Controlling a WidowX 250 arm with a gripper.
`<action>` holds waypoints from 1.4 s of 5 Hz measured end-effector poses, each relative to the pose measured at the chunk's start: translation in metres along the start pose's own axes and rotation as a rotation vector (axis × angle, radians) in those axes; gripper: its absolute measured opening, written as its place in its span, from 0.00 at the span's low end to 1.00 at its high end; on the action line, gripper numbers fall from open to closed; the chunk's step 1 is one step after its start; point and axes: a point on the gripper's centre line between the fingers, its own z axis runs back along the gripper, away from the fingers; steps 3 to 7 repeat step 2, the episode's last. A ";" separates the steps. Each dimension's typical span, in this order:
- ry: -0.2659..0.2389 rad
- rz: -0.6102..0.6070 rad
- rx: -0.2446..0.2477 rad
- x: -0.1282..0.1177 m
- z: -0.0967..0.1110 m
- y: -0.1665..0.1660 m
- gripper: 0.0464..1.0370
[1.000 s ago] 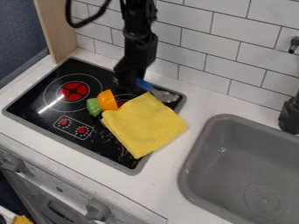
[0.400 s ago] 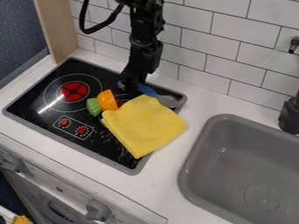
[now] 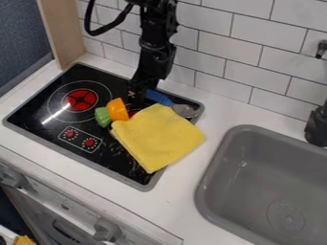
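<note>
Utensil (image 3: pixel 159 97) at upper centre, blue handle right by the hand (image 3: pixel 136 99), can't tell if that's open or closed! Yellow cloth (image 3: pixel 158 138) just below, orange-and-green toy (image 3: pixel 117 110) left, all on the stove (image 3: pixel 48 112); sink (image 3: pixel 265 179) lower right.

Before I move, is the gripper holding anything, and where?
Can't be told: the gripper is at the blue handle of the metal-headed utensil, but no grip is clear.
</note>
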 end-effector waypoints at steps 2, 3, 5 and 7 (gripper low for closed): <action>-0.017 0.063 0.124 -0.014 0.054 0.002 0.96; -0.017 0.063 0.124 -0.014 0.054 0.002 0.96; -0.017 0.063 0.124 -0.014 0.054 0.002 0.96; -0.017 0.063 0.124 -0.014 0.054 0.002 0.96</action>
